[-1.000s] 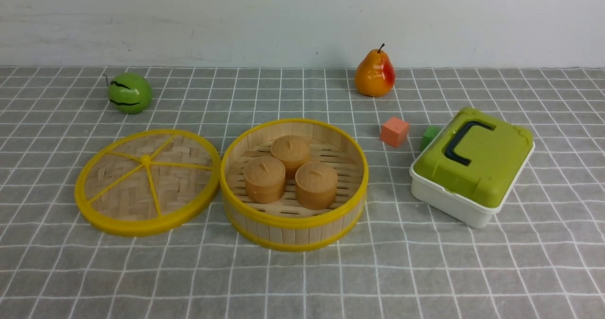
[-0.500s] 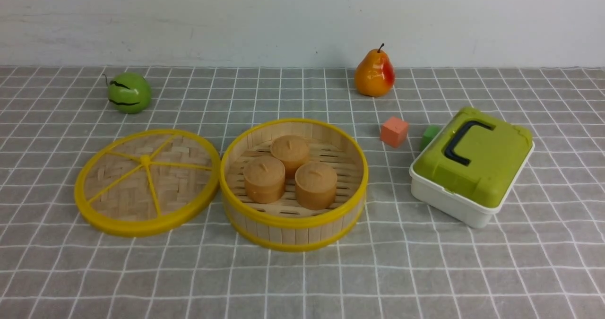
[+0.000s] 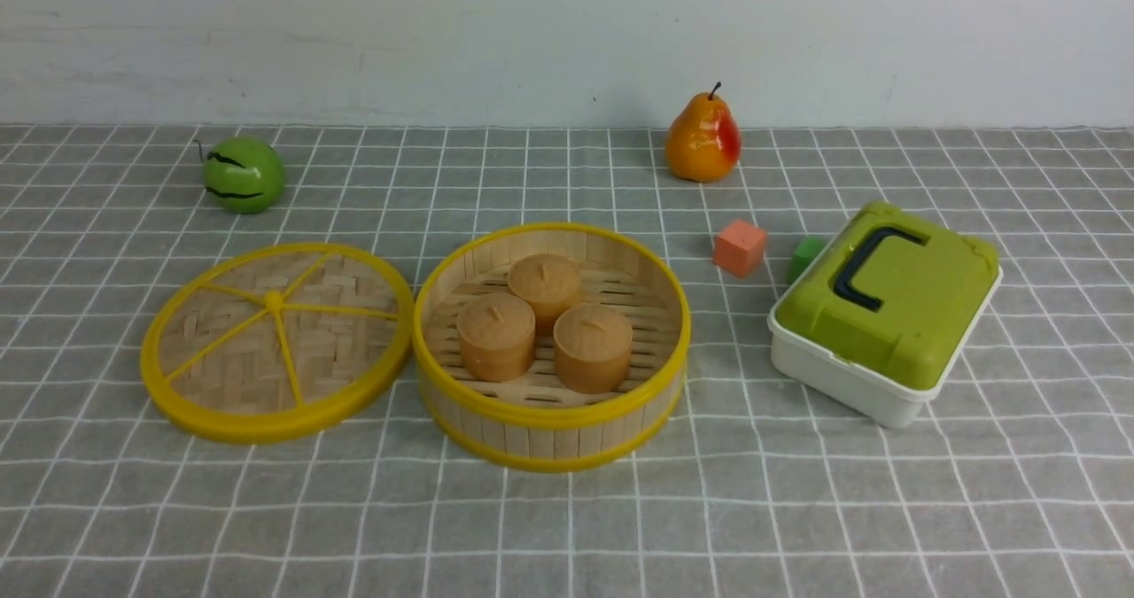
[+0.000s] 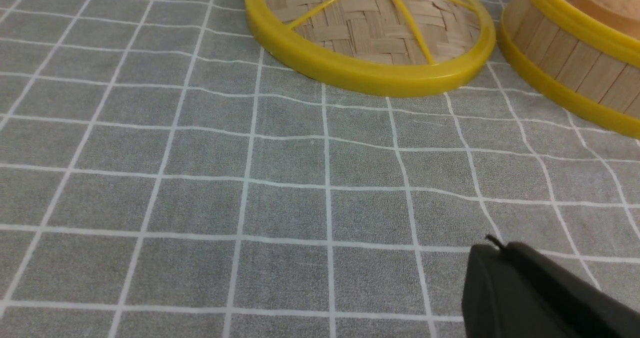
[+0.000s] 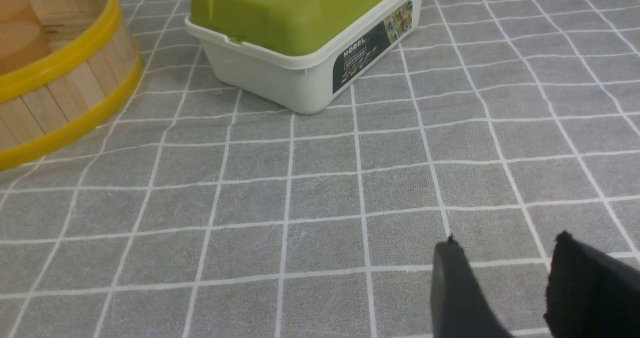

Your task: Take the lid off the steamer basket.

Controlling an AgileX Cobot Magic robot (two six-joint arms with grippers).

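Woven bamboo lid (image 3: 341, 350) detached from bamboo steamer basket (image 3: 554, 441); both grippers unloaded.

The lid lies on the grid-patterned tablecloth (image 3: 753, 518), knob upward, just beside the basket on its left; the basket stands upright, uncovered, and contains three lidded miniature steamers (image 3: 496, 337); left gripper (image 4: 495, 245): fingers together, well apart from the lid; right gripper (image 5: 507, 238): fingers spread with a gap between them; the white box (image 3: 850, 385) with green lid (image 3: 930, 292) is positioned to the right of the basket; a red-orange cube (image 3: 740, 248) lies between them, farther back.
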